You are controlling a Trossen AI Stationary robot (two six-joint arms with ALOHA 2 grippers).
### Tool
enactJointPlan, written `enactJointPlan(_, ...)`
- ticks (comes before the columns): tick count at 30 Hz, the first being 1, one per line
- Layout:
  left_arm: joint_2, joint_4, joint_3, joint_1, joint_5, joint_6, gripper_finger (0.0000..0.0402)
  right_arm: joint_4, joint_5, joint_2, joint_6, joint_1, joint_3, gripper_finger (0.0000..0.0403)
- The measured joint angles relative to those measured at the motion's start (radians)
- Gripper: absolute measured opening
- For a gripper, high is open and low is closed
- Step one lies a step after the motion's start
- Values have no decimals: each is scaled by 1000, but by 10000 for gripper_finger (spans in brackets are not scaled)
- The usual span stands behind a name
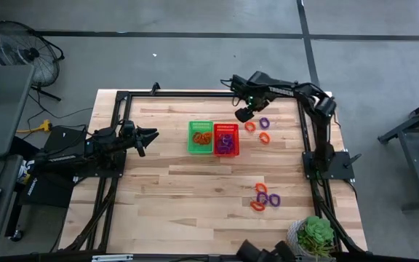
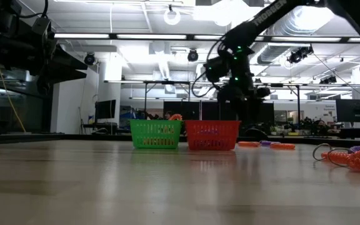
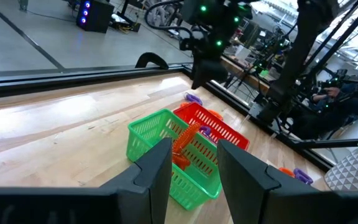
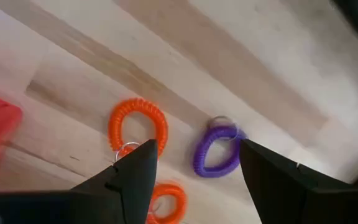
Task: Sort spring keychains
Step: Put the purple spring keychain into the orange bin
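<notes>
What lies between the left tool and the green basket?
Only bare table; the high view shows nothing between the left tool and the green basket.

Taking the green basket [image 1: 201,137] as landmark: the red basket [image 1: 225,140] touches its right side, leaving no gap between them. Bare tabletop [image 1: 158,189] lies open left of it and toward the near edge. Beyond the red basket, loose keychains [image 1: 259,127] lie under the right tool [image 1: 244,113], which hangs open-fingered. The left tool [image 1: 151,135] waits leftward, apart.

green basket [image 1: 200,137], red basket [image 1: 225,140], plant [image 1: 316,234], fan [image 1: 17,45]
</notes>
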Motion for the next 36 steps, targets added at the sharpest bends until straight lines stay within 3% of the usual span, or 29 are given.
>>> enactJointPlan(10,0,0,0,0,0,0,126,186,17,-260,215,-97,-357,222)
enactJointPlan(17,0,0,0,0,0,0,126,303,-31,-353,328,-129,-521,222)
enactJointPlan(25,0,0,0,0,0,0,126,424,-54,-351,379,-132,-603,222)
enactJointPlan(36,0,0,0,0,0,0,126,496,-78,-349,388,-175,-619,222)
